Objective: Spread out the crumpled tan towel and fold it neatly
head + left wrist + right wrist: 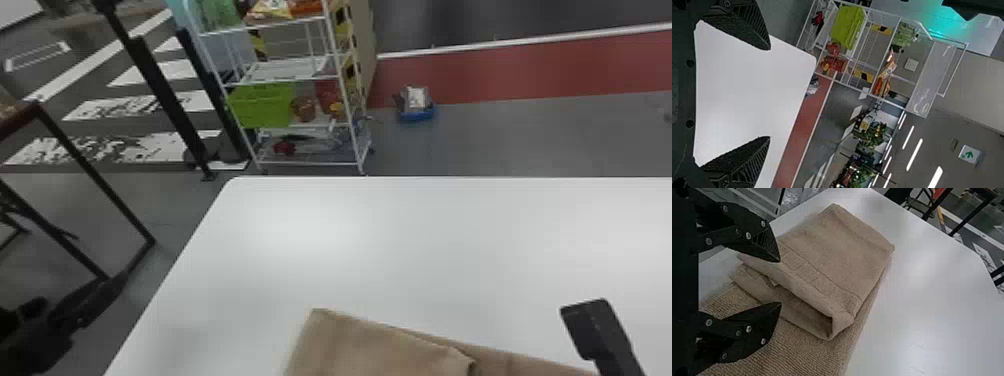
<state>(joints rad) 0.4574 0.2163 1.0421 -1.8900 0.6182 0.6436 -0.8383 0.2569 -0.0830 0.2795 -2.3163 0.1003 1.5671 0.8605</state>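
At the front edge of the head view lies the tan towel (380, 345), flat, with one part folded over the rest. My right gripper (592, 327) is at the right of that view, above the table beside the towel. In the right wrist view the folded-over part of the towel (836, 258) ends in a raised, open edge, and the right gripper (779, 282) stands open over that edge, holding nothing. My left arm's gripper (85, 310) is off the table's left side; in the left wrist view the left gripper (770, 93) is open, with nothing between its fingers.
The white table (350, 240) extends behind and to both sides of the towel. Beyond its far edge stands a white wire shelf (300, 77) with a green bin. A dark-framed table (95, 175) is at the left, and a blue container (417, 112) sits on the floor.
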